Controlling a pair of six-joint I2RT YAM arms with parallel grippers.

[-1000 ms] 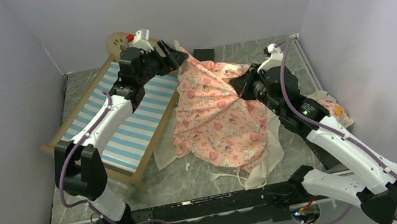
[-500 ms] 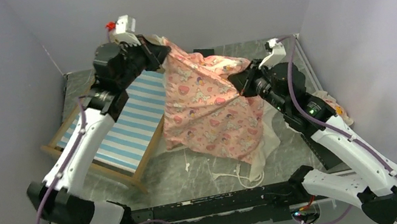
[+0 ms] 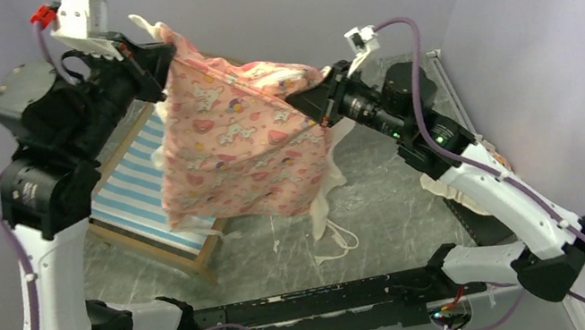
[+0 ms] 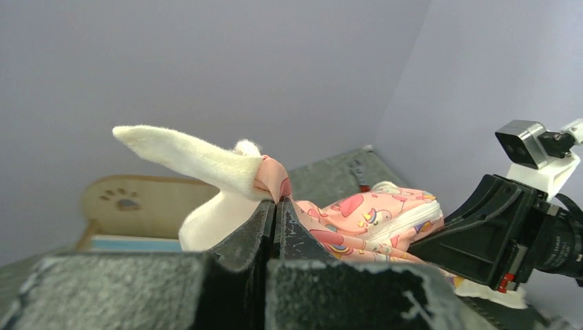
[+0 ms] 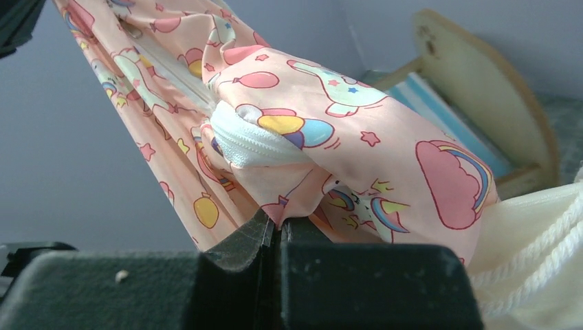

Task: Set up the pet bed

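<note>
The pink cartoon-print mattress (image 3: 231,148) hangs in the air, stretched between both arms above the table. My left gripper (image 3: 160,54) is shut on its upper left corner, where a white frill (image 4: 185,155) sticks up. On the opposite corner my right gripper (image 3: 319,117) is shut, pinching pink fabric (image 5: 357,158). The pet bed (image 3: 125,190), light wood with a blue-and-white striped base, sits on the table at left, partly hidden behind the mattress. Its rounded headboard (image 4: 130,203) with the paw cutout shows in the left wrist view, and the headboard (image 5: 481,96) also appears in the right wrist view.
White ties and cream ruffle (image 3: 332,231) dangle from the mattress down to the grey marble tabletop (image 3: 386,203). A small frilled pillow (image 3: 497,158) peeks out behind the right arm at the right wall. Walls close in on the left, back and right.
Both arms rose and carried the mattress up off the table and leftward toward the bed. The left gripper closed on its corner and lifted high; the right gripper kept its hold.
</note>
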